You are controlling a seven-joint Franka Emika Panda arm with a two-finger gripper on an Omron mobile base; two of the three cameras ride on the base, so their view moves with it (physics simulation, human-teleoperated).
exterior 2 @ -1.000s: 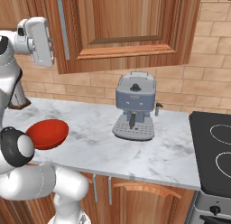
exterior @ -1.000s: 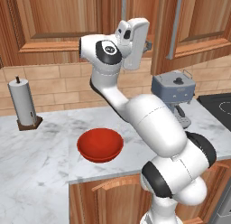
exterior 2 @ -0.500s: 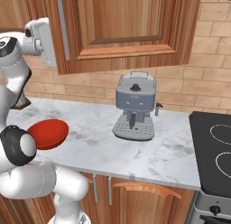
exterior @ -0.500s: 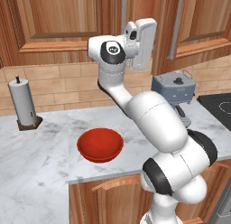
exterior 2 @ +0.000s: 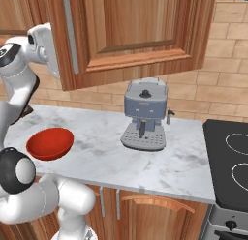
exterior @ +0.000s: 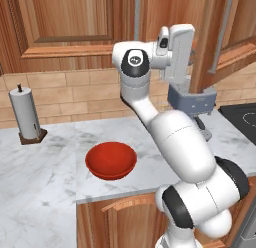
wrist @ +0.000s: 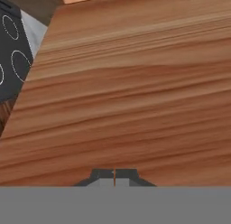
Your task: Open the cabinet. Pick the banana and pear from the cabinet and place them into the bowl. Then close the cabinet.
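The cabinet's right door [exterior 2: 140, 31] stands swung out over the counter, its grey handle [exterior 2: 70, 36] on the near edge. The left door [exterior: 75, 22] is closed. My white hand [exterior: 176, 49] is up against the open door's [exterior: 205, 42] inner side. In the hand view my gripper [wrist: 115, 175] is shut with nothing in it, its tips almost touching the wood grain. The red bowl [exterior: 111, 161] sits empty on the marble counter below, also seen at the left of the right base view as the bowl [exterior 2: 50, 143]. The banana and pear are hidden.
A paper-towel roll [exterior: 26, 114] stands at the counter's back left. A grey coffee machine [exterior 2: 144, 115] sits under the open door. The black stove [exterior 2: 230, 161] is at the right. A low cabinet with a curved wooden door panel lies below the counter.
My hand has moved right along the cabinet front, and the right door has swung further open with it. The bowl has not moved.
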